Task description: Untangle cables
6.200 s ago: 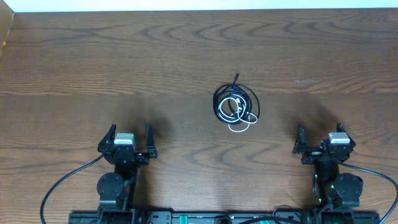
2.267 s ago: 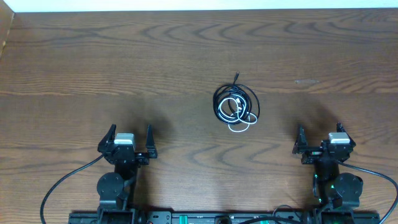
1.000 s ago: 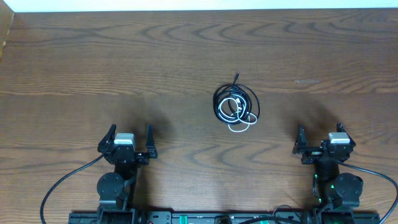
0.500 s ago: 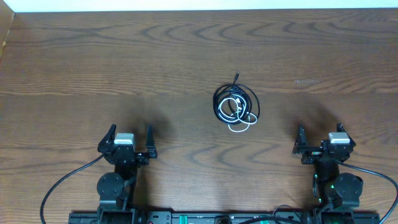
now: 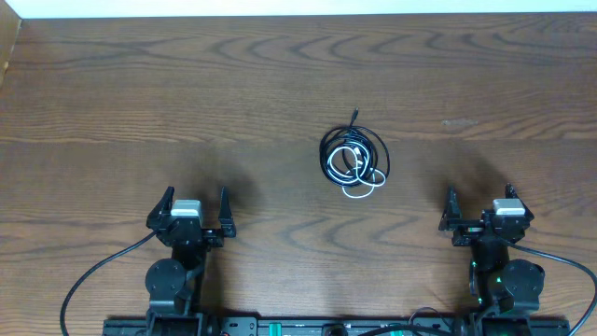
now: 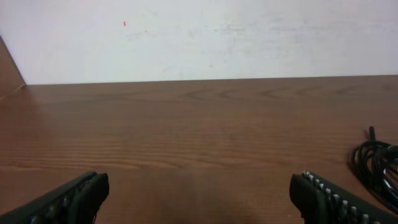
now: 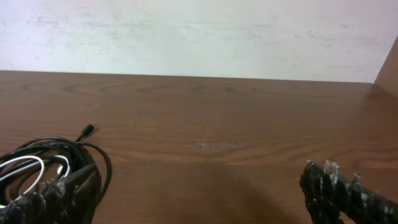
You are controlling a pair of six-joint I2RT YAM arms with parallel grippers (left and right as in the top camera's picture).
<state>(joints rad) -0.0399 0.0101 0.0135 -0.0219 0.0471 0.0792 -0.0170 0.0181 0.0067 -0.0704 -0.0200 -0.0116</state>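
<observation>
both arms sit at the near edge of the table (image 5: 140, 93), left gripper (image 5: 196, 196) and right gripper (image 5: 479, 200) spread wide, holding nothing. black cable (image 5: 354, 128) lies coiled mid-table, white cable (image 5: 358, 196) looped through it, well apart from both.

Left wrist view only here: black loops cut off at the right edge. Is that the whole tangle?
Observer: No. Overhead shows a white cable looped through the black cable.
Operator: Which tool is nearer?
Observer: The cables lie between them, somewhat nearer the right tool than the left tool.
Operator: Any free end?
Observer: The black cable's plug sticks out on the far side, per right wrist.
</observation>
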